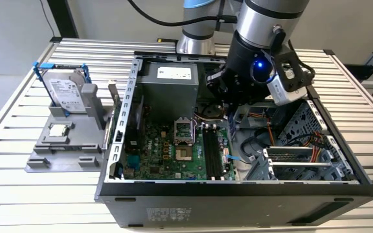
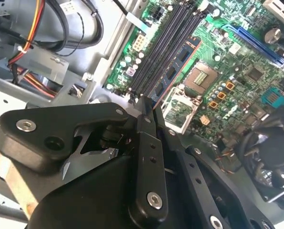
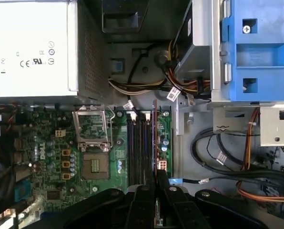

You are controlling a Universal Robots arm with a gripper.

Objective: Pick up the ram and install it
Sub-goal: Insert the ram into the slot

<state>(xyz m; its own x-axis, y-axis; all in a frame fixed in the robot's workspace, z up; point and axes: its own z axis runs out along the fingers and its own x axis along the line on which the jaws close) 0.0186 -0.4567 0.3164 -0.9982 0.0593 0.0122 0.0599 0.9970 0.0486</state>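
The ram (image 2: 173, 71) stands on edge just above the black memory slots (image 2: 163, 43) of the motherboard (image 2: 247, 62) — the gripper (image 2: 147, 106) pinches it near the middle. In the exterior view the arm (image 1: 264, 29) reaches into the open computer case (image 1: 238, 199).

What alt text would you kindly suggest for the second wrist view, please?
The gripper holds the ram, lined up along the black slots of the motherboard; an open, empty processor socket lies beside them.
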